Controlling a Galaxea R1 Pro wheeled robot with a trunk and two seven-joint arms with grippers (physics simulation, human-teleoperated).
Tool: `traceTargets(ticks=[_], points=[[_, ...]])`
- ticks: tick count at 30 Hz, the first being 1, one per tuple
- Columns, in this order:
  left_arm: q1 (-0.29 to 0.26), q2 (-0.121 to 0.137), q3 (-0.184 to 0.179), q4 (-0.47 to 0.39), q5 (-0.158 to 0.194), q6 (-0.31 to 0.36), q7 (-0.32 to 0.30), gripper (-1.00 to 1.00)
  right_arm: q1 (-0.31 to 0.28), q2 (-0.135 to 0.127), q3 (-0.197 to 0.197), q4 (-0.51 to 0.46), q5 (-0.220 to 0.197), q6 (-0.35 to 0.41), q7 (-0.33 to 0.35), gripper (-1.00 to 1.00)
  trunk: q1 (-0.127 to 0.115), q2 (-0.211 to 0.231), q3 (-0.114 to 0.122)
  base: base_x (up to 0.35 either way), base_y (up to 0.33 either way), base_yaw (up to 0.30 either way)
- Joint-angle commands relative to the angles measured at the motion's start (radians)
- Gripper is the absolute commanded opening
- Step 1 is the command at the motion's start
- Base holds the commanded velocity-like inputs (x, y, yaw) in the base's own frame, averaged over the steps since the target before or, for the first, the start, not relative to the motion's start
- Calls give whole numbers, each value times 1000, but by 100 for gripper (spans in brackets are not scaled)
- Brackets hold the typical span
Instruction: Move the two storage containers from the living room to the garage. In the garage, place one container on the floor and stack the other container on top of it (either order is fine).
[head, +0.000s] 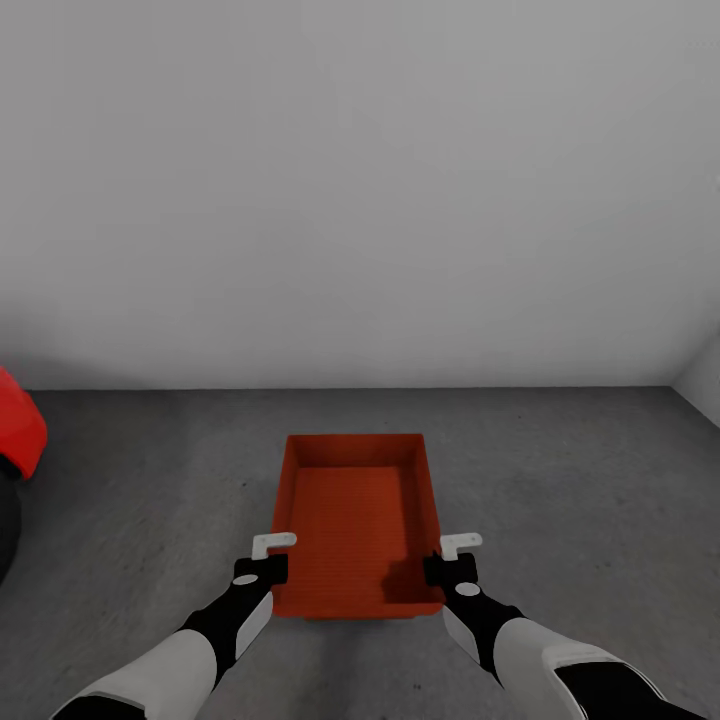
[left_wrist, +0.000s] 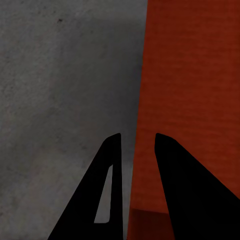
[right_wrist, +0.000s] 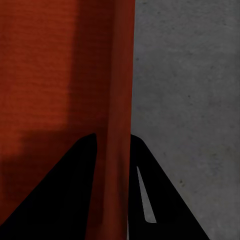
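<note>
Container (head: 352, 520) — an orange-red topless bin — sits centred on the grey concrete floor (head: 560, 480), its long axis running from near me to the far white wall (head: 360, 180), open side up. Its near short end lies between my two wrists; its far short end stops short of the wall, with a strip of bare floor between.

My left gripper (head: 274, 545) is at the near left corner and my right gripper (head: 461, 544) at the near right corner, each over a long side wall of the bin.

Left wrist view: my two dark fingers (left_wrist: 107, 190) straddle the left wall's rim (left_wrist: 136, 150), one finger over the floor, the other over the bin's inside — the jaws stand apart, and I cannot tell whether the pads touch the wall. Right wrist view: my fingers (right_wrist: 150, 190) lie one on each side of the right wall (right_wrist: 119, 100), with a gap between the inner finger and the wall, so that hand is not clenched on the wall.

Head view alone shows the room around the bin: open floor to right and left, part of a red car (head: 18, 425) at the far left edge, and a wall corner at the far right.
</note>
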Motion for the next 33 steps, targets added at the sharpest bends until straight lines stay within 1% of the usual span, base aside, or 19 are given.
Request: traceTargets(ticks=[1,33], points=[[-1,0,26,-56,-9,-12,12,-100,0,1,-10,4,14,3,-1,-100,0,-1,-1,0,0,0],[-1,0,26,-56,-9,-12,12,-100,0,2,-10,4,14,4,-2,-100,0,-1,-1,0,0,0]])
